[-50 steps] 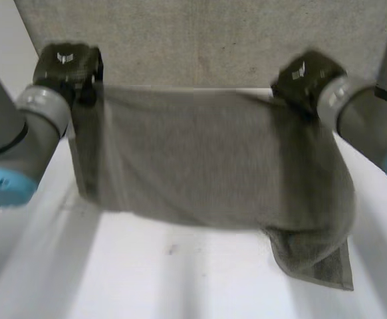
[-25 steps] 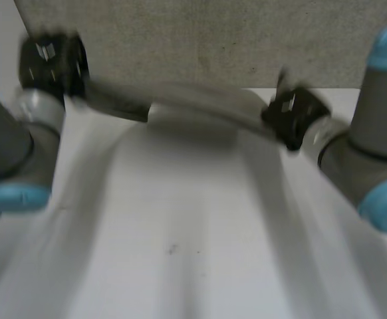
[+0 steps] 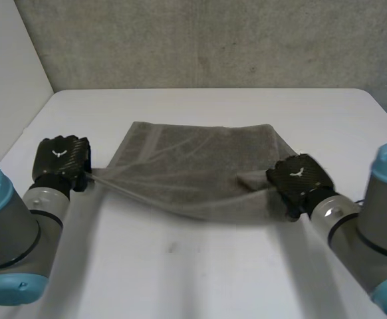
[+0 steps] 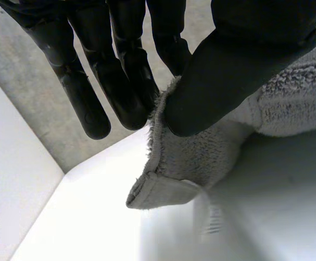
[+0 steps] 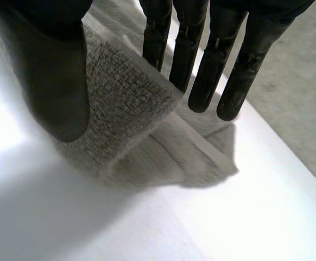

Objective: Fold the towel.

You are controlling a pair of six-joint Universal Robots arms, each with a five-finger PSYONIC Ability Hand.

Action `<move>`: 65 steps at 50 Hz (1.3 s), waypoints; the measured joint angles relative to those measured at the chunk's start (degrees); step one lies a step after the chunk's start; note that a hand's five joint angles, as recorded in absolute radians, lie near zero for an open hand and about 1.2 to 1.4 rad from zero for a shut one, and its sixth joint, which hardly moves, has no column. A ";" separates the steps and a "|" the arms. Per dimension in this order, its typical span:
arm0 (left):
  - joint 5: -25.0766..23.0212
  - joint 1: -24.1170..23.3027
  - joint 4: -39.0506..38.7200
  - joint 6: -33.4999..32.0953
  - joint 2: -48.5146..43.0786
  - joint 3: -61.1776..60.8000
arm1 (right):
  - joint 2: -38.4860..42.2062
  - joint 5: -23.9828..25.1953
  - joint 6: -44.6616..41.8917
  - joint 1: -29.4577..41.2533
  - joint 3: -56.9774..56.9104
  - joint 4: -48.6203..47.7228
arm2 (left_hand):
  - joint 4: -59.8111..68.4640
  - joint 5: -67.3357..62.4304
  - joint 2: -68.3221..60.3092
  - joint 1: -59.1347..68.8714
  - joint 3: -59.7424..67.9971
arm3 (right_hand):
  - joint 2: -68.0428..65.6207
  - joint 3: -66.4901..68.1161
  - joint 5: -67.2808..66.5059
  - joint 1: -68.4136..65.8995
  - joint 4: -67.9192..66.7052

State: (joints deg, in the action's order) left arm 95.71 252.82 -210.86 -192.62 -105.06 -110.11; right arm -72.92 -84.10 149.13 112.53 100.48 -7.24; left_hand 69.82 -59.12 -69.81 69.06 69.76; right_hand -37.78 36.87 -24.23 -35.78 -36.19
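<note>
Towel (image 3: 193,166) lying mid tabletop (image 3: 200,279), sagging soft and light | left hand (image 3: 62,159) pinching its near-left corner | right hand (image 3: 298,178) pinching the near-right corner | corners looking like the best hold, tbh

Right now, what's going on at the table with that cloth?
Both robot hands hold a grey towel over the white table. The left hand pinches one near corner between thumb and fingers; the right hand pinches the other near corner. The near edge stretches between them, and the far part lies spread on the table, not yet folded.
</note>
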 measured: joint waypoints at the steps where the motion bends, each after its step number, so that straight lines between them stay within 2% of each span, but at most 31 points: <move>1: -0.01 0.37 0.08 0.00 0.18 0.02 | -0.65 0.42 0.43 -0.85 0.48 -0.30 | 0.00 0.00 0.00 0.00 0.00 | 1.25 -1.05 0.73 0.81 0.88; 10: -0.50 2.01 0.50 0.07 2.48 -0.98 | -2.12 3.83 -0.72 -5.62 -1.30 2.28 | 0.00 0.00 0.00 0.00 0.00 | 10.77 -9.78 9.61 9.35 9.27; 17: -1.99 2.21 0.44 0.00 3.34 -2.11 | -1.76 8.34 -4.84 -6.40 -9.57 12.52 | 0.00 0.00 0.00 0.00 0.00 | 14.04 -13.32 13.92 12.65 13.55; 23: -2.52 2.20 0.30 -0.08 3.49 -2.45 | 1.23 14.70 -7.87 -5.86 -18.76 21.20 | 0.00 0.00 0.00 0.00 0.00 | 14.05 -13.32 13.91 12.66 13.55; 29: -2.57 2.28 0.22 -0.12 3.48 -2.38 | 7.05 17.94 -13.21 -3.25 -26.45 23.43 | 0.00 0.00 0.00 0.00 0.00 | 14.04 -13.32 13.86 12.66 13.55; 38: -2.55 2.33 0.12 -0.13 3.46 -2.31 | 18.72 17.89 -27.90 3.65 -36.58 25.59 | 0.00 0.00 0.00 0.00 0.00 | 14.04 -13.32 13.77 12.66 13.55; 44: -2.54 2.34 0.04 -0.13 3.41 -2.50 | 26.08 17.42 -34.35 6.00 -42.11 28.43 | 0.01 0.00 0.00 0.00 0.00 | 14.04 -13.32 12.93 12.66 13.54; 56: -2.55 2.33 0.01 -0.13 3.28 -2.66 | 32.22 17.54 -36.37 6.65 -45.69 28.73 | 0.00 0.00 0.00 0.00 0.00 | 12.98 -11.53 7.21 10.19 9.97; 65: -2.55 2.33 0.01 -0.13 3.20 -2.66 | 33.55 17.13 -37.91 6.54 -45.73 28.25 | 0.01 0.00 0.00 0.00 0.00 | -0.31 1.38 -4.26 -2.66 -2.04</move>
State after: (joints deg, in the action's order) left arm 93.16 255.15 -210.85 -192.74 -101.86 -112.77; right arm -39.36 -66.97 111.22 119.07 54.74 21.01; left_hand 69.82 -59.12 -69.81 69.06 69.76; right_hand -38.09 38.25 -28.50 -38.43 -38.22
